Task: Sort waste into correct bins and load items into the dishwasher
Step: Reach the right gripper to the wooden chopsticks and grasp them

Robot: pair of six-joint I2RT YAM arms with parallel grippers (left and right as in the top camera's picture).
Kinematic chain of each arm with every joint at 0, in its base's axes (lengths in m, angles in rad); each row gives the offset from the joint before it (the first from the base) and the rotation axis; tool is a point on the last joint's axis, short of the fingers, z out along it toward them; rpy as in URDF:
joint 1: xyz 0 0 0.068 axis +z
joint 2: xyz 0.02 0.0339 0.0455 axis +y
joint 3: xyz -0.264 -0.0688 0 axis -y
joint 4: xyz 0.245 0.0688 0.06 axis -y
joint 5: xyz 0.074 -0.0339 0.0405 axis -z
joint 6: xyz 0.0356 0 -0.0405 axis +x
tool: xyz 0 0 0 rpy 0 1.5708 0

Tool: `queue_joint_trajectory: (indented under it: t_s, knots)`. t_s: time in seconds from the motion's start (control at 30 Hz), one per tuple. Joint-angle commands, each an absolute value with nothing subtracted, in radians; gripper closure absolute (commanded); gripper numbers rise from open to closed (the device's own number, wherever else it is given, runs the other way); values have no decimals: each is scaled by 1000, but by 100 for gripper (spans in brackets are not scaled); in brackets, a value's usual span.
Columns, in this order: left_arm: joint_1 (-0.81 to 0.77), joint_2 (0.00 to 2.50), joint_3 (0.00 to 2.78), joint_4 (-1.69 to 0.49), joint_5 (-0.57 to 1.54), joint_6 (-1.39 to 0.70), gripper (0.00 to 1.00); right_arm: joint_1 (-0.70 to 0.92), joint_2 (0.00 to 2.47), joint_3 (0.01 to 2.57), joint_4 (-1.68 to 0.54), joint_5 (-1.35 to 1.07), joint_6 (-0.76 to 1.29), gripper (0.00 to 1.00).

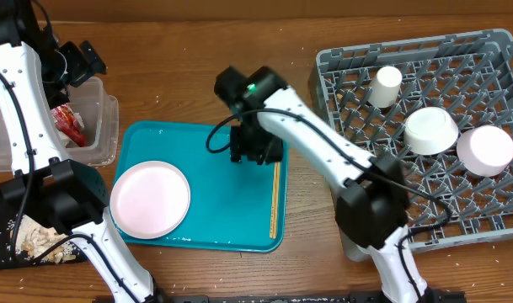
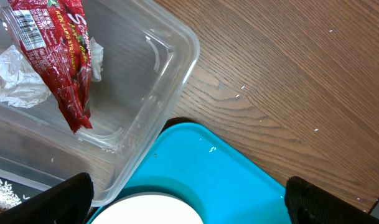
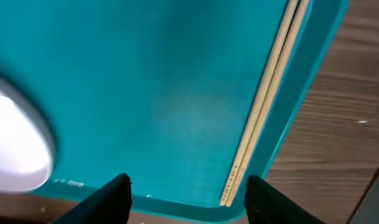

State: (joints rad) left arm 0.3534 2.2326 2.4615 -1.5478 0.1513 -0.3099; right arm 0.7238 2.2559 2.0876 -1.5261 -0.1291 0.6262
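The right claw (image 3: 186, 196) hangs spread over the chopsticks (image 3: 264, 106) at the teal tray's (image 3: 164, 93) right edge, pinching nothing. The left claw (image 2: 189, 202) gapes above the clear tub's (image 2: 170, 56) corner.

- The gripper (image 2: 188, 200) hangs wide open, with nothing between its fingers.
- Ahead of it, the tub (image 2: 177, 38) holds a wrapper (image 2: 58, 56) and a tissue (image 2: 15, 84).
- The tray (image 2: 205, 167) lies beside the tub.

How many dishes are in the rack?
3: a cup at the rack's left, a bowl mid-rack, a small dish right of it. The right arm may hide more.
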Motion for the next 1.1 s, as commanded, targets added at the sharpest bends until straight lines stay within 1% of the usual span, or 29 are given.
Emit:
queue_joint_trajectory:
  t_s: [0.0,0.37,0.67,0.7,0.73,0.77,0.97,1.07]
  knots:
    - [347,2223,2475,-1546,142,-294,0,729,2294,2053,-1520,-75,712,39]
    - [347,2223,2475,-1546,142,-295,0,728,2302,1808,-1327,-61,683,36]
    - [347,2223,2475,-1546,142,-295,0,731,2302,1805,-1290,-79,675,35]
    - [347,2223,2475,-1546,142,-294,0,731,2302,1805,-1287,-76,673,36]
    - [347,2223,2475,-1546,142,-294,0,731,2301,1806,-1288,-62,673,41]
    - [347,2223,2475,-1546,142,-294,0,731,2299,1809,-1306,-46,673,43]
    - [347,2223,2475,-1546,142,-295,0,729,2245,1893,-1398,-8,673,43]
    - [347,2223,2475,-1546,142,-294,0,739,2226,1900,-1387,-28,648,43]
